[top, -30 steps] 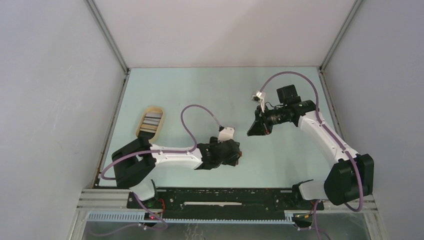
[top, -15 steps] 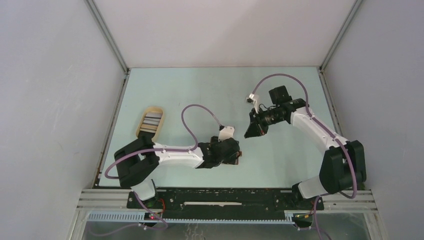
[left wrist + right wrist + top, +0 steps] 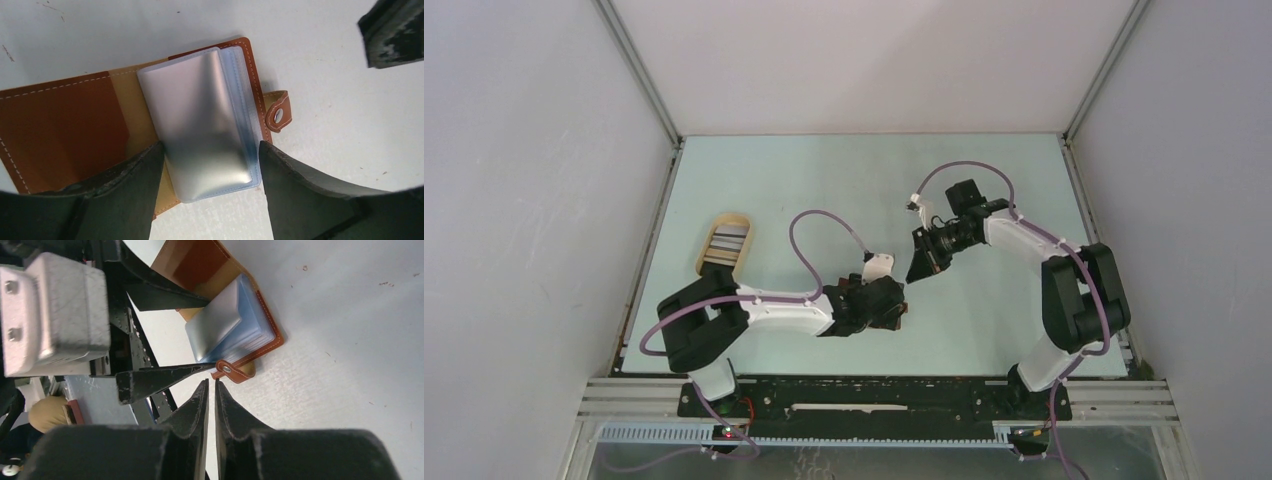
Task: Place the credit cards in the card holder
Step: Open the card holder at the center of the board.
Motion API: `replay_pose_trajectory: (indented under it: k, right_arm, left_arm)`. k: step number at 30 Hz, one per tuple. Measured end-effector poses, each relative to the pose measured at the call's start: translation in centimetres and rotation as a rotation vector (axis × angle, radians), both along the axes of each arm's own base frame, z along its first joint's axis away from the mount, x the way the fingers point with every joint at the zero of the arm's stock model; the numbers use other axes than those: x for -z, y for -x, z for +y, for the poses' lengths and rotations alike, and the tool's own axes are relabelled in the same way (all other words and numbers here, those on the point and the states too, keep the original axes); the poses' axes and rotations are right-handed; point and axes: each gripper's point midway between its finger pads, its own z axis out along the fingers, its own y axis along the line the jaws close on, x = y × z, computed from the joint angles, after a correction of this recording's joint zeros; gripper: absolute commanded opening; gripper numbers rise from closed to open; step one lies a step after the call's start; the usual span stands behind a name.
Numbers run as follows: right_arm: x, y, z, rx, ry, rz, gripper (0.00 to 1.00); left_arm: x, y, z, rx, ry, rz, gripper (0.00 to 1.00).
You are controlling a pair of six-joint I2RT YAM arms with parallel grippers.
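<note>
The card holder [image 3: 65, 125] lies open on the table, reddish-brown, with its clear plastic sleeves [image 3: 205, 115] fanned up and the clasp tab [image 3: 276, 115] at the right. My left gripper [image 3: 210, 147] is open right over it, one finger on the tan lining and the other at the sleeves' outer edge. In the top view it [image 3: 892, 310] covers most of the holder [image 3: 906, 312]. My right gripper [image 3: 210, 382] is shut with nothing visible in it, its tips just short of the clasp tab [image 3: 232, 372]. The credit cards [image 3: 727, 240] lie in the oval tray.
The oval tan tray [image 3: 707, 262] stands at the left of the table, well away from both grippers. The left arm's finger [image 3: 160, 378] crosses in front of the right gripper. Grey walls enclose the table on three sides.
My right gripper has moved left and toward the card holder, ending close to its clasp side. The left gripper has stayed over the holder.
</note>
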Motion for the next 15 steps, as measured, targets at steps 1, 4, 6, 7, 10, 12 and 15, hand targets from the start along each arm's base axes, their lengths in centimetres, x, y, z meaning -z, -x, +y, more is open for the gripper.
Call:
replay_pose_trajectory:
  k: [1, 4, 6, 7, 10, 12, 15]
  right_arm:
    - [0.44, -0.05, 0.06, 0.006, 0.004, 0.020, 0.15]
    - [1.22, 0.00, 0.08, 0.014, 0.014, 0.056, 0.15]
    - [1.33, 0.02, 0.09, 0.017, 0.016, 0.064, 0.15]
    - [1.32, 0.02, 0.10, 0.019, 0.015, 0.066, 0.15]
    - [1.29, -0.03, 0.13, 0.020, 0.014, 0.065, 0.15]
    - [1.29, -0.07, 0.13, 0.021, 0.014, 0.064, 0.15]
    - [1.28, -0.08, 0.14, 0.021, 0.013, 0.063, 0.15]
  left_arm:
    - [0.11, 0.01, 0.03, 0.000, -0.003, 0.001, 0.74]
    - [0.34, -0.03, 0.12, -0.006, -0.008, 0.002, 0.69]
    - [0.34, -0.09, 0.16, -0.013, -0.007, 0.002, 0.63]
    - [0.34, -0.12, 0.19, -0.018, -0.006, 0.002, 0.62]
    - [0.35, -0.18, 0.27, -0.031, -0.003, 0.004, 0.59]
    - [0.34, -0.19, 0.26, -0.033, -0.001, 0.004, 0.54]
    - [0.34, -0.27, 0.27, -0.040, 0.004, 0.007, 0.49]
